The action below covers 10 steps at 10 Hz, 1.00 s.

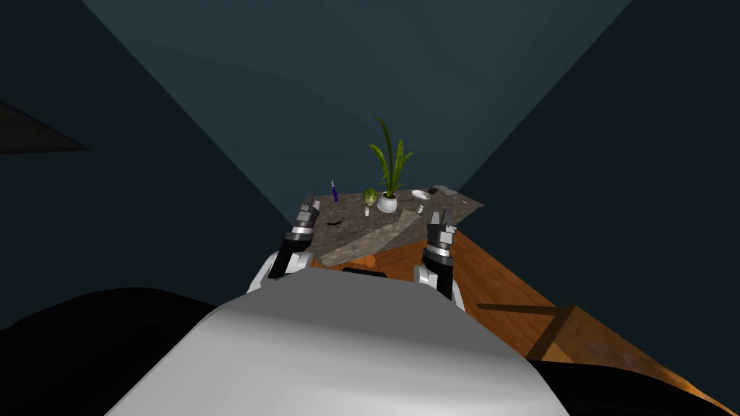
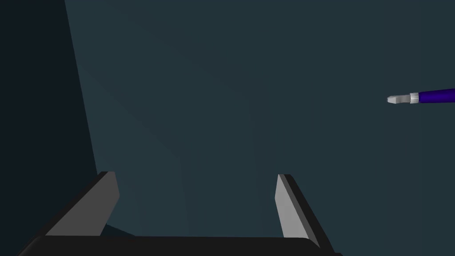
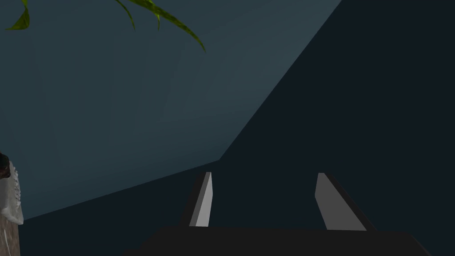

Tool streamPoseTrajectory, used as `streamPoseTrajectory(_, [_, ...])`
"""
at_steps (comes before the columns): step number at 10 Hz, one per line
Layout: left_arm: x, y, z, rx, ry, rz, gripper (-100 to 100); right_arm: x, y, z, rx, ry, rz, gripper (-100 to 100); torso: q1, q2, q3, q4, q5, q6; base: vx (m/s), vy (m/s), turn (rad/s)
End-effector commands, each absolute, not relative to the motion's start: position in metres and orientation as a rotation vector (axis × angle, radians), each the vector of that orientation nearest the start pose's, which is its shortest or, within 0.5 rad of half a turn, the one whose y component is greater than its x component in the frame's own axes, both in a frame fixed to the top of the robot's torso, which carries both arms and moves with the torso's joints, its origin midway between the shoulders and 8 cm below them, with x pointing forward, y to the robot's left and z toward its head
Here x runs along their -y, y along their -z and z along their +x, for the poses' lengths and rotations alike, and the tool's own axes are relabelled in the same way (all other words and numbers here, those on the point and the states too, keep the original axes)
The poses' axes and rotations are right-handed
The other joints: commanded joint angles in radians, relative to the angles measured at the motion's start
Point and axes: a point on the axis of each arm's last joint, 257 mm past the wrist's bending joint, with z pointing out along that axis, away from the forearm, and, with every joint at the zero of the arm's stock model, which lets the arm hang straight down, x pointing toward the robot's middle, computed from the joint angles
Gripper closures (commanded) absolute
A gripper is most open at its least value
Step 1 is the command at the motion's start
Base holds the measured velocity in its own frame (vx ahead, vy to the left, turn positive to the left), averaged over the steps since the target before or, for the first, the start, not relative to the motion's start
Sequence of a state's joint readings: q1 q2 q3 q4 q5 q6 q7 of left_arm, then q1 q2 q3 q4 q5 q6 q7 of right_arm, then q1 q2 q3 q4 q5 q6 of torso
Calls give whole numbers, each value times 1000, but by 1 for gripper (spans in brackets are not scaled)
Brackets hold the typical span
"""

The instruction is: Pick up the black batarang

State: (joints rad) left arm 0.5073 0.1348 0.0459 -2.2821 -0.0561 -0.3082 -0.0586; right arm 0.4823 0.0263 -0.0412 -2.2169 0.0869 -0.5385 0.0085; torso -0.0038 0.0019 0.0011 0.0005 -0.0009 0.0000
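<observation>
Black batarang [image 1: 333, 222] on table [image 1: 355, 215], head view; purple pen [image 2: 433, 95], L wrist.

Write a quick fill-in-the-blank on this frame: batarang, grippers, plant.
1. The black batarang lies on the table, on the ___ side of the potted plant in the head view.
2. The left gripper and the right gripper both have their fingers ___, holding nothing.
3. The plant grows from a ___ pot.

Missing words: left; open; white.
</observation>
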Motion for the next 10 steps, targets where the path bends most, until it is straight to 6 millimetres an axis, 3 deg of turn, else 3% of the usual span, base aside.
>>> streamPoseTrajectory(1, [-291,24,375,-915,1091,-675,-100,284,-9,350,-649,-1205,621,0,0,0,0,0,0,0,-13,-52,-58])
streamPoseTrajectory(5, [-298,52,382,-980,1056,-743,-100,284,-9,350,-650,-1205,621,0,2,-1,-1,0,0,0,-6,-37,-60])
streamPoseTrajectory(10, [-312,111,393,-1138,961,-826,-100,285,-9,350,-650,-1205,621,0,3,-2,-1,-1,1,0,13,-32,-47])
